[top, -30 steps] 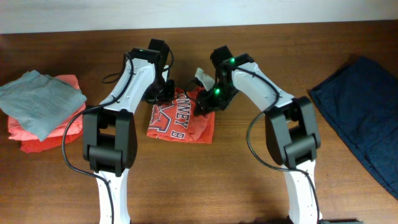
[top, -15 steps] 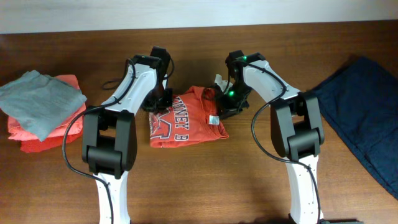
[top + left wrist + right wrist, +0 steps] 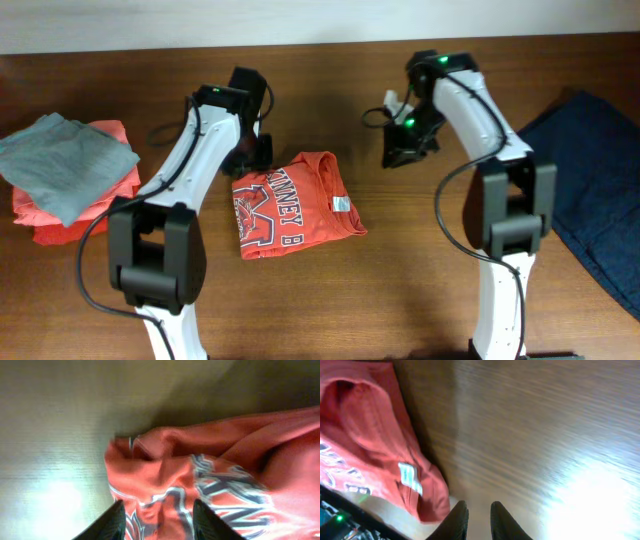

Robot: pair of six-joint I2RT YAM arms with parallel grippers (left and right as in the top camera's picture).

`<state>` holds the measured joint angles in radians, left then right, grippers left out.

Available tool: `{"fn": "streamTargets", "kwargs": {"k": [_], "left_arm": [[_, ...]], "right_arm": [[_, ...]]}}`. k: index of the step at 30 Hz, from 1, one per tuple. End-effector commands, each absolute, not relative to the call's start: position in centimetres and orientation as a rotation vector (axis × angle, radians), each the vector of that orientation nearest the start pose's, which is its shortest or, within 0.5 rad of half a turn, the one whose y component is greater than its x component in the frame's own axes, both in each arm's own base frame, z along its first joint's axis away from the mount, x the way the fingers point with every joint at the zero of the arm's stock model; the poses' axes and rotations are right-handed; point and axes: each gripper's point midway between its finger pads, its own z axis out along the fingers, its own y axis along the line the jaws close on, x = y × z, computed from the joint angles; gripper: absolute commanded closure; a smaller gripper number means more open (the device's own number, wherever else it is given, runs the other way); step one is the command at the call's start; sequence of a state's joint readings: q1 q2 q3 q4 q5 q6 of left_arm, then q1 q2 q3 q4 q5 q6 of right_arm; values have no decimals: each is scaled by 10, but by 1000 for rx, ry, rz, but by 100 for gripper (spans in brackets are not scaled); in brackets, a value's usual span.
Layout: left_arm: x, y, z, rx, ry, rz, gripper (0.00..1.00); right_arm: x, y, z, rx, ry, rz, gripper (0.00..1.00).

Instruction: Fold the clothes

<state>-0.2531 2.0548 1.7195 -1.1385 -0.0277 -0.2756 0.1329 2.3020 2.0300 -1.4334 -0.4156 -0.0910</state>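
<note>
The orange-red T-shirt (image 3: 295, 205) with dark, white-edged lettering lies folded on the wooden table, a white tag showing at its right edge. My left gripper (image 3: 250, 152) hovers at the shirt's far left corner. In the left wrist view its fingers (image 3: 114, 522) are partly open over the printed cloth (image 3: 200, 475), gripping nothing. My right gripper (image 3: 398, 152) is off to the shirt's right over bare wood. In the right wrist view its jaws (image 3: 479, 521) stand a narrow gap apart and empty, with the shirt (image 3: 375, 455) to their left.
A stack of folded clothes, grey (image 3: 62, 162) on top of orange-red, sits at the table's left end. A dark blue garment (image 3: 585, 190) lies spread at the right end. The table's far edge meets a pale wall.
My right gripper has let go of the shirt's edge and moved up and to the right, away from it. The shirt has settled flat and folded. My left arm shifted slightly left.
</note>
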Motion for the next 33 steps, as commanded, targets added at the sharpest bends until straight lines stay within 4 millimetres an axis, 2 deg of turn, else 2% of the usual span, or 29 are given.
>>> {"fn": "streamTargets", "kwargs": {"k": [1, 3, 5, 9, 16, 18, 19, 22, 24, 26, 27, 32, 33], "left_arm": [[414, -112, 83, 168, 2995, -74, 57], [410, -124, 82, 273, 2999, -176, 61], [405, -140, 80, 460, 2980, -273, 68], [398, -156, 76, 703, 2926, -275, 82], [403, -175, 61, 817, 2836, -274, 83], [401, -175, 56, 793, 2851, -272, 83], [400, -174, 56, 759, 2869, -274, 87], [402, -173, 62, 709, 2868, -269, 89], [407, -170, 77, 654, 2846, -232, 89], [413, -154, 89, 529, 2841, -121, 89], [410, -143, 98, 367, 2866, -80, 88], [391, -123, 87, 140, 2987, -55, 87], [386, -111, 86, 42, 3019, -19, 87]], "right_arm": [[403, 111, 100, -336, 3153, 653, 79], [400, 110, 101, -360, 3161, 659, 79], [398, 111, 101, -375, 3167, 662, 79], [396, 113, 101, -421, 3162, 663, 79], [393, 115, 102, -426, 3168, 673, 79], [385, 135, 108, -598, 3107, 802, 78], [383, 142, 109, -639, 3091, 824, 78], [388, 162, 107, -726, 3035, 804, 67], [396, 181, 105, -812, 2966, 760, 59], [400, 193, 103, -869, 2926, 711, 54], [409, 205, 97, -913, 2888, 582, 48], [416, 223, 94, -987, 2819, 482, 41], [418, 228, 94, -997, 2800, 481, 37]]}}
